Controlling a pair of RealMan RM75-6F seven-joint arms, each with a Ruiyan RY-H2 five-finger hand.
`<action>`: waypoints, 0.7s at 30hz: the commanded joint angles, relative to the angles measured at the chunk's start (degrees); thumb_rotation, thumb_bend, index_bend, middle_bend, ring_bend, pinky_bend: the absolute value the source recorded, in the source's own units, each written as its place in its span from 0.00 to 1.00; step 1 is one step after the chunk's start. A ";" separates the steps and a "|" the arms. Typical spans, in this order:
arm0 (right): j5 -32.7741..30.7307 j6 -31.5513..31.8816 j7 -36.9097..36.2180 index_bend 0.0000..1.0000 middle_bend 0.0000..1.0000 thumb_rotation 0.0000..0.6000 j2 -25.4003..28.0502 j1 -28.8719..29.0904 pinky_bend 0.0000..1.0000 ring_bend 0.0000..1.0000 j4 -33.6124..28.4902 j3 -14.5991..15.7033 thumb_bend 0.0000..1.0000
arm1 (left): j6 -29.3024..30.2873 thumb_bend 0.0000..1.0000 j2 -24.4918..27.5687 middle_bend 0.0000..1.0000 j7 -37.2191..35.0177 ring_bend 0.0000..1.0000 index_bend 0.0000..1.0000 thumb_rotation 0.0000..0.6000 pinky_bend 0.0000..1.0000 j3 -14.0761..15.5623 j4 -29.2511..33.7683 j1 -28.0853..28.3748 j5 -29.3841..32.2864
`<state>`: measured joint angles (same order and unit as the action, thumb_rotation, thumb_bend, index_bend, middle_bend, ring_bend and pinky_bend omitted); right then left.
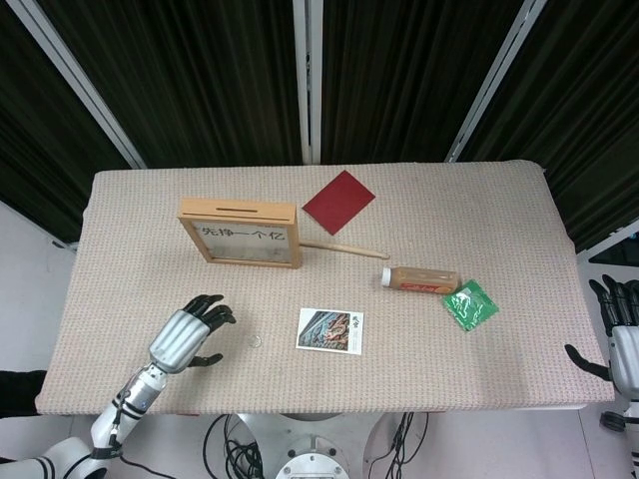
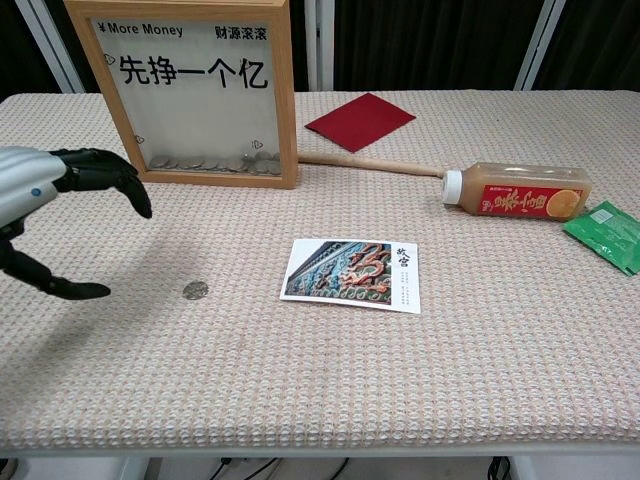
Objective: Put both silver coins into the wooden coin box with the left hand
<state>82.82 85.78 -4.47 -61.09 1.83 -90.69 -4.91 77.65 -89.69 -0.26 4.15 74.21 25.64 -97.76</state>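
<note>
Only one loose silver coin [image 2: 195, 290] is seen, small and flat on the table [image 2: 500, 380] near the front. The wooden coin box [image 2: 190, 90] is cut off at the top. The left hand [image 1: 190, 334] is held beside the coin, fingers spread, nothing held. The right hand [image 1: 621, 344] is half hidden at the edge, fingers apart.

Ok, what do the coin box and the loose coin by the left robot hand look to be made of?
Coin box: pale unfinished-looking wood frame, with a clear front pane, glass or acrylic, showing coins inside. Coin: dull silver-grey, likely metal. Left robot hand is empty.
</note>
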 commanded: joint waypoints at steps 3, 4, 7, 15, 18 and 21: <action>-0.10 0.11 -0.10 0.00 0.00 1.00 0.06 -0.04 0.00 0.00 0.01 -0.15 0.12 | -0.60 0.09 -3.82 0.27 -2.48 0.13 0.37 1.00 0.21 -0.02 -5.27 1.08 -1.54; -0.18 0.11 -0.13 0.00 0.00 1.00 0.09 -0.04 0.00 0.00 0.03 -0.20 0.12 | -0.63 0.10 -4.21 0.27 -2.84 0.13 0.38 1.00 0.21 0.03 -5.88 1.21 -1.75; -0.51 -0.10 -0.32 0.00 0.00 1.00 0.17 0.00 0.00 0.00 0.14 -0.35 0.12 | -0.86 0.16 -5.58 0.27 -3.34 0.13 0.39 1.00 0.20 0.46 -8.15 1.63 -2.60; -0.77 -0.86 -0.68 0.00 0.00 1.00 0.14 0.30 0.00 0.00 0.60 -0.44 0.12 | -1.70 0.16 -9.63 0.27 -4.85 0.13 0.40 1.00 0.19 0.71 -13.50 2.09 -2.72; -0.98 -0.99 -0.85 0.00 0.00 1.00 0.19 0.30 0.00 0.00 0.75 -0.51 0.12 | -2.27 0.16 -10.26 0.26 -4.78 0.12 0.40 1.00 0.18 0.75 -14.64 2.28 -2.48; -1.24 -1.06 -1.08 0.00 0.00 1.00 0.14 0.26 0.00 0.00 1.00 -0.61 0.12 | -2.75 0.18 -10.50 0.24 -4.89 0.10 0.40 1.00 0.17 0.76 -15.01 2.40 -2.15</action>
<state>81.58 84.72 -5.54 -60.95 2.10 -89.69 -5.51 74.97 -100.13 -5.10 4.90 59.26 28.00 -99.98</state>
